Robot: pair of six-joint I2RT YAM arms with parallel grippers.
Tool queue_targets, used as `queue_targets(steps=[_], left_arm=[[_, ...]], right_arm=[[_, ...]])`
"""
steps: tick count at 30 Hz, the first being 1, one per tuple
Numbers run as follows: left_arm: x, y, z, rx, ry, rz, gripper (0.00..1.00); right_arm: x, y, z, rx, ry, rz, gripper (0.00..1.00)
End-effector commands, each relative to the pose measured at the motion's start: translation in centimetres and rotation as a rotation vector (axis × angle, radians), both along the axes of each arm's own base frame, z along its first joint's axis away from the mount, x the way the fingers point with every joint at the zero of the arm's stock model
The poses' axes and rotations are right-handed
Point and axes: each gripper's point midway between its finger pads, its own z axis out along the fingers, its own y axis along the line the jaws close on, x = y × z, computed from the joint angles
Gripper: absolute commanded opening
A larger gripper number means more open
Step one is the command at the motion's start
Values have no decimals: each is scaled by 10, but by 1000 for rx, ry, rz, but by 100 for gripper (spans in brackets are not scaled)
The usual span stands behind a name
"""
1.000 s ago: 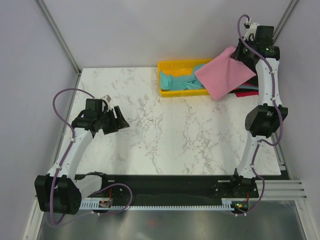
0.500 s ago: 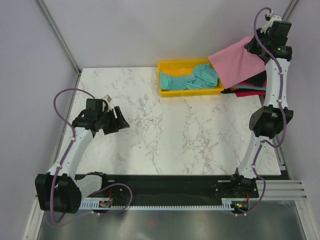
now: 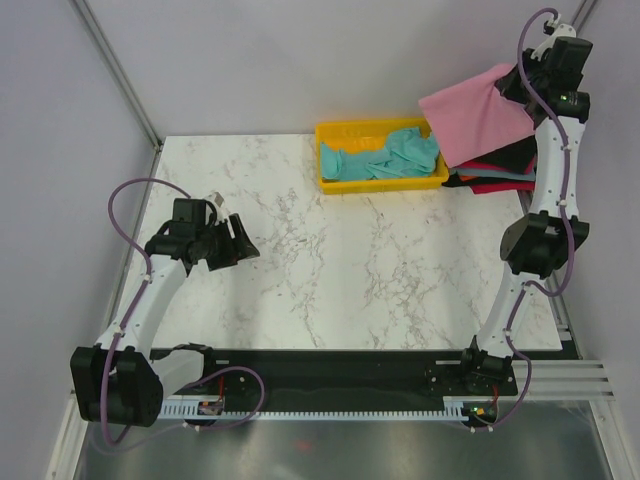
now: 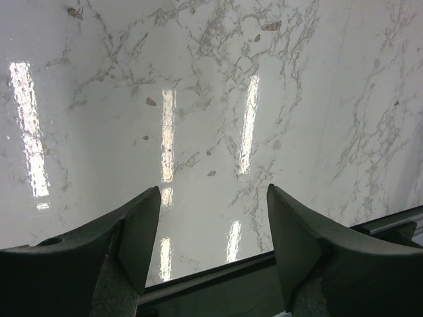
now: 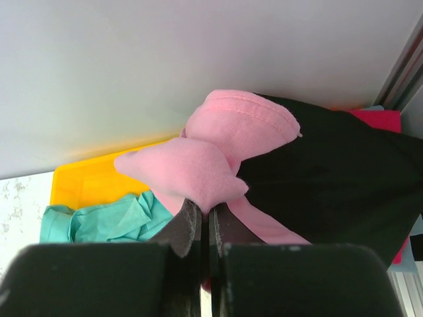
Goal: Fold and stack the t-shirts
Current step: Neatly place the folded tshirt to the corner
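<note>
Where the right gripper (image 3: 514,78) sits: upper right of the overhead view, jaws pinched shut on the pink t-shirt (image 3: 476,113).
Pink t-shirt: hangs down-left from the fingers.
Beneath it: black t-shirt (image 3: 507,157) over red t-shirt (image 3: 495,186).
Yellow tray (image 3: 366,128): just left, holding teal t-shirt (image 3: 385,160).
Left gripper (image 3: 238,243): centre left, jaws apart, empty, over table (image 3: 330,280).

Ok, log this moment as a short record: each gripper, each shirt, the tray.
left gripper: open, empty, over bare table
right gripper: shut on pink t-shirt, raised high at the far right corner
teal t-shirt: crumpled in yellow tray
black t-shirt: folded flat right of the tray, below the hanging pink one
red t-shirt: partly covered by the black one
folded so far: several, stacked right of the tray
</note>
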Motion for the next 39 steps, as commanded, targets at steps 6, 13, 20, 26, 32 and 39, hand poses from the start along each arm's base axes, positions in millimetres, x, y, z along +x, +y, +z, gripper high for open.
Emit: queue_targets(steps=[6,13,20,26,32,39], left_arm=[[4,-5,2,-14,-35,-52,73],[4,-6,1,-15,-30,-54,73],[4,-6,-1,-13,-24,-55,72],[2,-8,-5,-6,-10,-60,72],[2,-8,-12,15,9,-56,72],[-1,-13,-15,39,17,-73,72]], right_arm=[[-39,9,132,-60,-310,4,0],[-23,-2,94,-52,-230,-16,0],[7,-31,41,-29,-155,-52,0],[47,-89,-48,71,-80,-103,0],[71,-143,-108,54,-55,-249,2],[78,-187,-53,-18,-281,-400,93]])
